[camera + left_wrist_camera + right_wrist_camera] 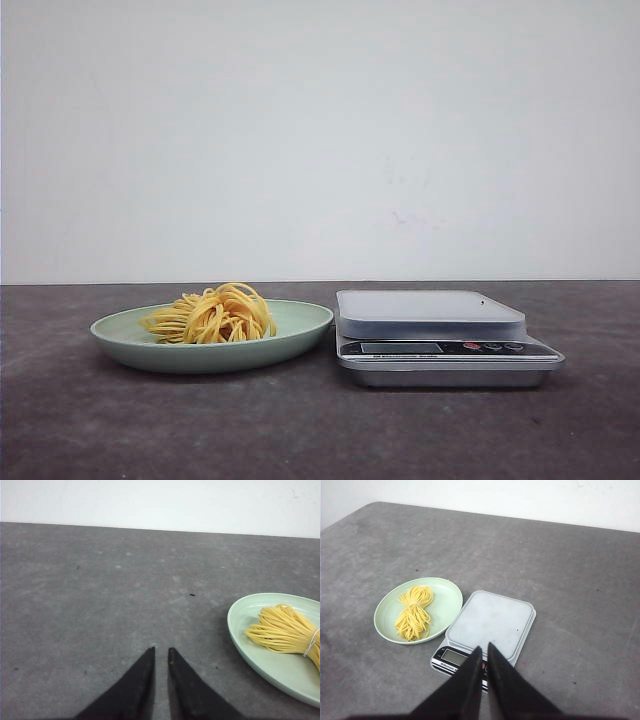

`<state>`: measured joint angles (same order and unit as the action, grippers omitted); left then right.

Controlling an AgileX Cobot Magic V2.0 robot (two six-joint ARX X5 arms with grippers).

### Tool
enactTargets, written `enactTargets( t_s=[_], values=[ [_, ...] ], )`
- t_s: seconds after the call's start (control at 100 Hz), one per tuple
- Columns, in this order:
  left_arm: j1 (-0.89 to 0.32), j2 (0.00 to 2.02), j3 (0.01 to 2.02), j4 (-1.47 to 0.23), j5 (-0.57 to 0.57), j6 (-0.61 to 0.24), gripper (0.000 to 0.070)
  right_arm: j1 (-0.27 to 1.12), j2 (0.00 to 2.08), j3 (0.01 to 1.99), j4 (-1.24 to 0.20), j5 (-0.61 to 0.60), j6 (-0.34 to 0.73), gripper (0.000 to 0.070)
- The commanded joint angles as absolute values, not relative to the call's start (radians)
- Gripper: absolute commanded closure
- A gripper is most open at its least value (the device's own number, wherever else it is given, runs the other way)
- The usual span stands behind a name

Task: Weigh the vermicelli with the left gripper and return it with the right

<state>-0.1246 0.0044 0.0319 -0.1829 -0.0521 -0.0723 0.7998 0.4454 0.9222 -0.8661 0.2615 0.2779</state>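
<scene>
Lying partly cropped on its plate (260, 662), the vermicelli (282, 632) sits apart from both nearly closed, empty tools.

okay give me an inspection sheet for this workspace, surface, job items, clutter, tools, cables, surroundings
Surface: dark grey table, a few small specks.
Job's things: vermicelli lies on the pale green plate; the scale stands beside the plate, its platform bare.
Clutter: nothing seen.
Tools: left tool low over bare table near the plate, fingers nearly together, empty; right tool high up, well short of the scale, fingers nearly together, empty.
Cables: nothing seen.
Surroundings: plain white wall behind the table.
</scene>
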Motion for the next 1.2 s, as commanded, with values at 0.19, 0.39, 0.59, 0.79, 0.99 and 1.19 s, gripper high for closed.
enactTargets(
  t_s=[0.19,0.39,0.59,0.79,0.99,1.19],
  values=[
    [-0.124,0.003,0.013,-0.187,-0.051,-0.080,0.0688,0.809,0.448,0.929,-0.859,0.262,0.288,0.0693],
    [-0.124,0.003,0.014,-0.187,-0.052,-0.080,0.0688,0.809,0.448,0.929,-0.859,0.262,0.288,0.0693],
    [-0.124,0.003,0.014,-0.187,-0.051,-0.080,0.0688,0.809,0.448,0.929,-0.859,0.262,0.288,0.0693],
    [-0.124,0.003,0.014,-0.187,-0.051,-0.080,0.0688,0.809,0.448,0.929,-0.859,0.262,0.288,0.0693],
    [-0.124,0.003,0.014,-0.187,-0.052,-0.080,0.0688,0.809,0.448,0.929,-0.859,0.262,0.288,0.0693],
    [-0.124,0.003,0.014,-0.187,-0.051,-0.080,0.0688,0.809,0.448,0.929,-0.860,0.263,0.276,0.0693]
  ],
)
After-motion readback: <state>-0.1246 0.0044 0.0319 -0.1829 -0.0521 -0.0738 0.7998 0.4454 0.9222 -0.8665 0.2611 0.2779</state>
